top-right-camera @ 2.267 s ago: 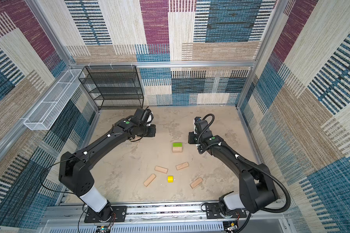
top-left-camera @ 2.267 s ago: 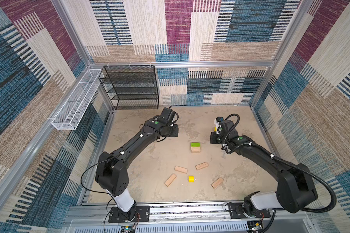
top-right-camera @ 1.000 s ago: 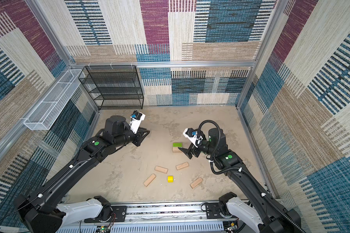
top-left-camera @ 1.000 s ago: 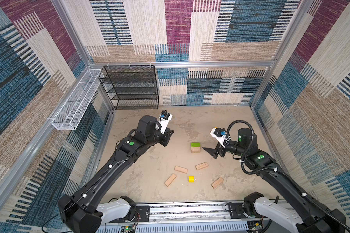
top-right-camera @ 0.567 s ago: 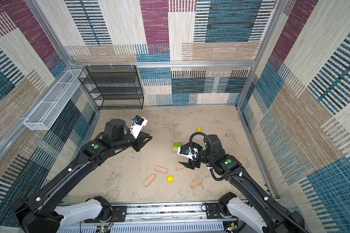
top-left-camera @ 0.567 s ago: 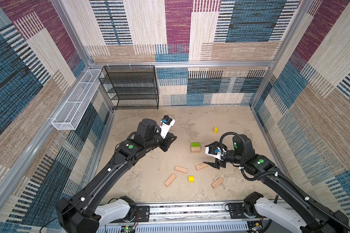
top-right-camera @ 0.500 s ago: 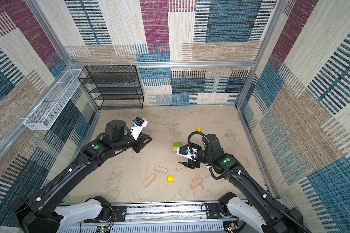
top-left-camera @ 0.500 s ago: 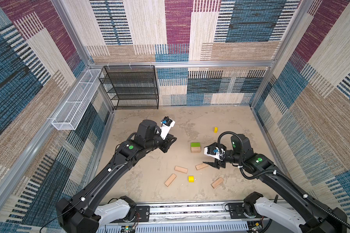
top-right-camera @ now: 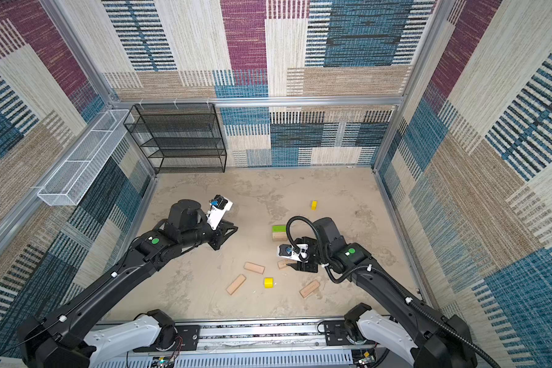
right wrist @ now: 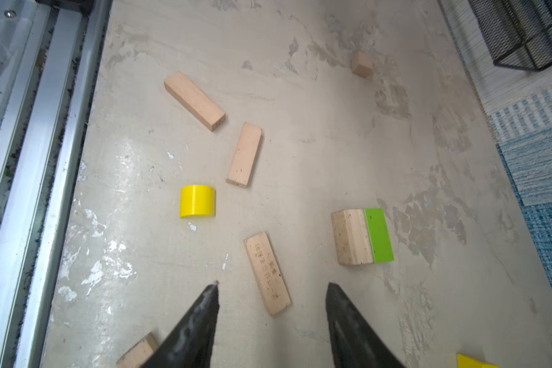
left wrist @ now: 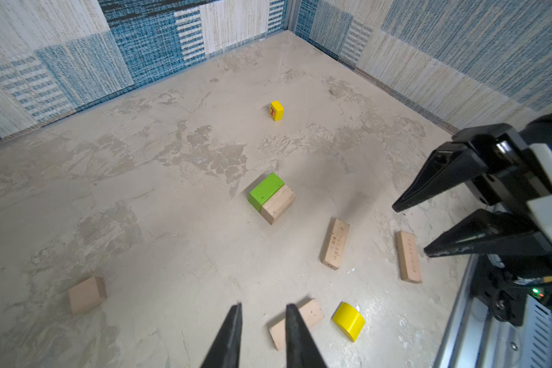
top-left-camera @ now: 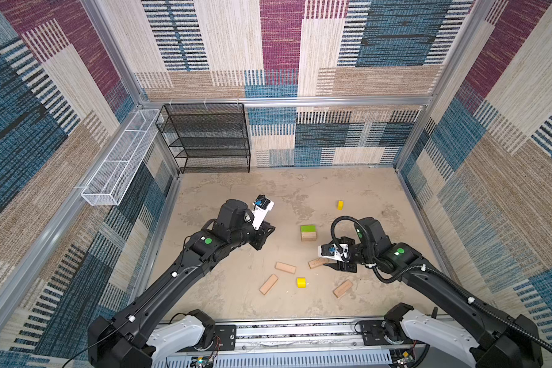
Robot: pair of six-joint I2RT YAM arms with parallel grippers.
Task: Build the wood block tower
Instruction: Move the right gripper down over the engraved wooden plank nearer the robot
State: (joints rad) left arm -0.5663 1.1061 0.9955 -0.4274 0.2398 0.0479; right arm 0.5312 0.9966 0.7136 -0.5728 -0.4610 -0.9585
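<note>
The wood blocks lie scattered on the floor, and no stacked tower shows. A lime-green brick [top-left-camera: 308, 228] touches a tan block [top-left-camera: 308, 236] side by side. My right gripper [top-left-camera: 327, 264] [right wrist: 272, 285] hovers low over a tan plank [right wrist: 268, 274], jaws apart, the plank's end between the fingers untouched. My left gripper [top-left-camera: 263, 237] [left wrist: 262, 306] hangs to the left, its jaws a narrow gap apart and empty. Other planks [top-left-camera: 285, 267] [top-left-camera: 268, 284] [top-left-camera: 343, 288], a yellow half-round [top-left-camera: 301, 282] and a small yellow piece [top-left-camera: 340, 205] lie around. A tan cube [left wrist: 86, 294] sits near the left gripper.
A black wire shelf [top-left-camera: 207, 137] stands at the back left. A white wire basket [top-left-camera: 118, 159] hangs on the left wall. A metal rail [top-left-camera: 294, 331] runs along the front edge. Patterned walls enclose the floor on three sides.
My right gripper has come down and toward the front onto the plank, its jaws widening. It uncovered the small yellow piece at the back. The left gripper shifted slightly toward the front.
</note>
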